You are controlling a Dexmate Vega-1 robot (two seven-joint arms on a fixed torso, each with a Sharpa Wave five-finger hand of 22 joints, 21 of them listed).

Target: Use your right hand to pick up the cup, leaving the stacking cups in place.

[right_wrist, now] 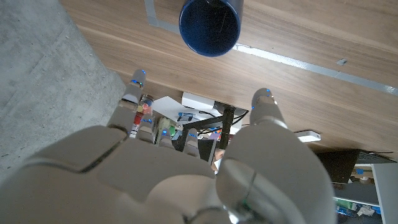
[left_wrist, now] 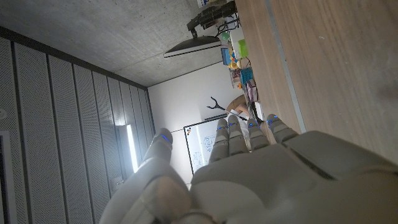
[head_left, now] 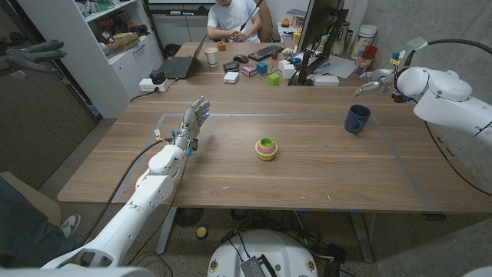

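Wooden table (head_left: 307, 181) bears cup (head_left: 357, 118), stacking cups (head_left: 266, 148)

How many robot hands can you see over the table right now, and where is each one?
2. The left hand stands over the table's left part, holding nothing. The right hand hovers open at the far right edge, just behind the dark blue cup, not touching it.

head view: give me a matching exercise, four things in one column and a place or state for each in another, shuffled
Things:
1. dark blue cup
2. rainbow-coloured stacking cups
3. left hand
4. right hand

Places or states:
A. nested near the table's middle
B. open, beyond the table's far edge
C. alone on the robot's right side of the table
D. open, fingers upright, over the robot's left side of the table

Pairs: 1-C, 2-A, 3-D, 4-B
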